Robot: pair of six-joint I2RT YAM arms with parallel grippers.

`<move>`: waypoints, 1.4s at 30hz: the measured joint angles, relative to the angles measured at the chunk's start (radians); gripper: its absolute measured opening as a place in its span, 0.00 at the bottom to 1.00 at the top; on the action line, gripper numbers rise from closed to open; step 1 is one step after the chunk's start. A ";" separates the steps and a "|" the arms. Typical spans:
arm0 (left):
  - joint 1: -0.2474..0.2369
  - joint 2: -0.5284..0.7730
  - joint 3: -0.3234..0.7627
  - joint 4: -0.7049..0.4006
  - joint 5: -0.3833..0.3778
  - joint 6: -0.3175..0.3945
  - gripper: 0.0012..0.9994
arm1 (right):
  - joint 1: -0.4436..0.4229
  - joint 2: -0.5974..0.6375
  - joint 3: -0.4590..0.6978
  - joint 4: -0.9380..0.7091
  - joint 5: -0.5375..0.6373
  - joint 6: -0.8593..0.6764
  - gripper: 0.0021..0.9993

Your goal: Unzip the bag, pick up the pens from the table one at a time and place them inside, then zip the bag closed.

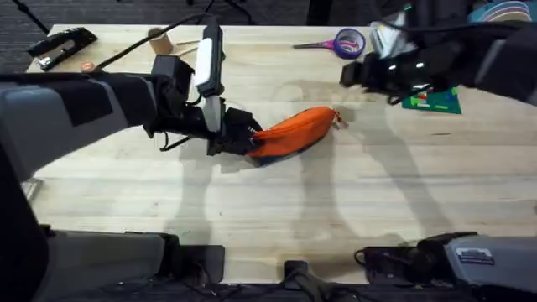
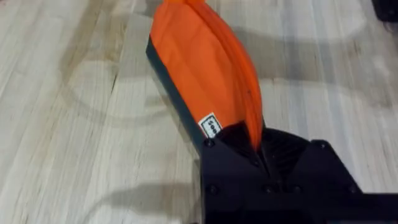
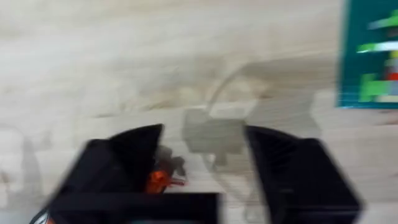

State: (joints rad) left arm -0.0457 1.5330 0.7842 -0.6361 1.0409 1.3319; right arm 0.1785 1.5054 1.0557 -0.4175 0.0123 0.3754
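Left end effector (image 1: 239, 134): black two-finger unit, closed on the near end of the bag; in the left wrist view its fingers (image 2: 249, 162) clamp the fabric just past a small white label.
Right end effector (image 3: 202, 155): black fingers spread apart with nothing between them; raised above the far right of the counter, seen large and blurred in the overhead view (image 1: 377, 71).
Bag (image 1: 295, 132): orange, elongated soft fabric pouch with a dark base, lying on its side near the middle of the counter, one end in the left end effector, the other end pointing to the far right with a small orange zip pull at its tip. Whether the zip is open or shut cannot be told.
Counter (image 1: 336, 201): large pale wood butcher-block top with visible plank strips.
Scissors (image 1: 340, 42): purple-handled, at the far edge, well apart from the bag.
Green card (image 1: 432, 101): flat green printed piece on the right side, beneath the right arm.
Stapler (image 1: 63, 46): black, at the far left corner.
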 joint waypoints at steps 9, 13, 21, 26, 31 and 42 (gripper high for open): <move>0.002 0.000 0.000 0.001 -0.002 0.000 0.04 | -0.025 -0.128 0.000 -0.034 0.085 -0.034 1.00; 0.002 0.000 0.000 0.001 -0.002 0.000 0.04 | -0.025 -0.181 0.000 -0.061 0.086 -0.046 1.00; 0.002 0.000 0.000 0.001 -0.002 0.000 0.04 | -0.025 -0.286 0.000 -0.124 0.032 -0.092 1.00; 0.002 0.000 0.000 0.001 -0.002 0.000 0.04 | -0.025 -0.339 0.000 -0.182 0.021 -0.117 1.00; 0.002 0.000 0.000 -0.002 0.001 0.003 0.28 | -0.025 -0.373 0.000 -0.210 0.020 -0.150 1.00; 0.002 0.000 0.000 -0.003 0.011 0.000 0.99 | -0.025 -0.379 0.000 -0.241 0.017 -0.190 1.00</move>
State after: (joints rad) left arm -0.0433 1.5330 0.7841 -0.6392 1.0522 1.3323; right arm 0.1532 1.1267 1.0557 -0.6587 0.0292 0.1852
